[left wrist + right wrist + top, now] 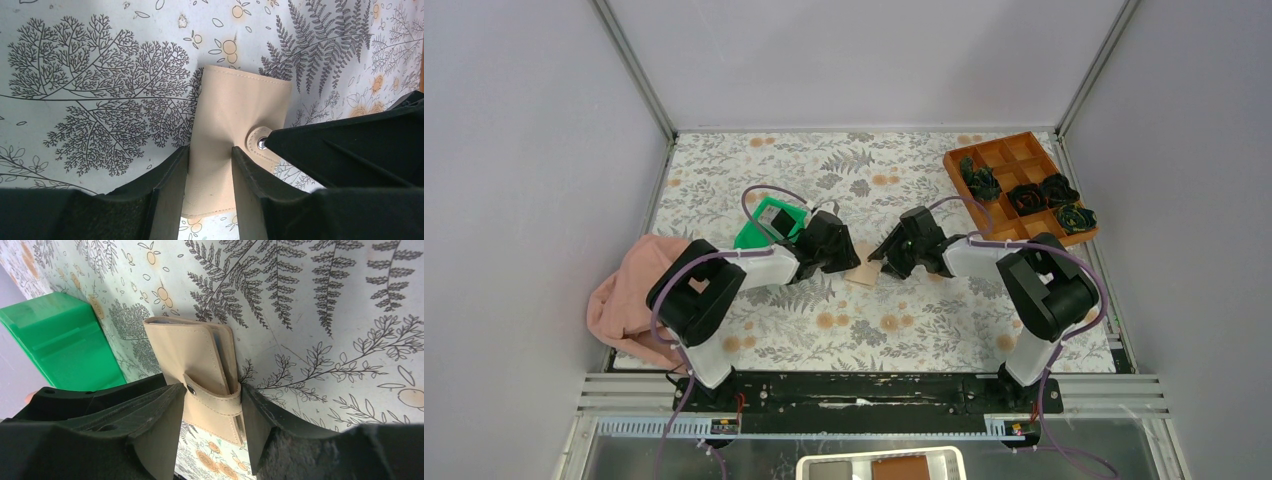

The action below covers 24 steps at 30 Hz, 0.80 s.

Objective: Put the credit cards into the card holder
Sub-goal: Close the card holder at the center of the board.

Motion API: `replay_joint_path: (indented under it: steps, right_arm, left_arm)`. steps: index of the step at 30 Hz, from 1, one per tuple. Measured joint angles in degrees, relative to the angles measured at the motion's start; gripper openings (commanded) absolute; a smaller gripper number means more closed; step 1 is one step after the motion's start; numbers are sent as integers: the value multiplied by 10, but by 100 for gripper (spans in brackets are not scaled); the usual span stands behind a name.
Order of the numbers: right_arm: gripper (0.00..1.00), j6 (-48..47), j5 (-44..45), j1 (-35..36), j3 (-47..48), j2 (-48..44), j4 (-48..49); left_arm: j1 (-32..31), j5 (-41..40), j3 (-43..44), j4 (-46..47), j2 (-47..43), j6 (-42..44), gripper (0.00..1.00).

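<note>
The tan holder [862, 272] lies closed on the floral worktop [894, 335], at the centre of the top view between the two arms. The right gripper [212, 390] stands wide and clasps the holder across its strap [220, 402], one finger on its face by the snap and the other at a long edge. The left gripper [209, 152] is narrower. It grips the holder from the left, one finger at its edge and the other pressed into its face beside the snap [261, 143]. Further left, a dark card [775, 214] sits in the green tray [749, 238].
</note>
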Motion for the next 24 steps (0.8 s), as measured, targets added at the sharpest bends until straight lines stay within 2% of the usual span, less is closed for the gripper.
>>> replay_joint_path:
  steps: [24]
  right_arm:
    - [48, 5, -5, -1, 18, 15, -21]
  left_arm:
    - [3, -1, 12, 2, 12, 5, 44]
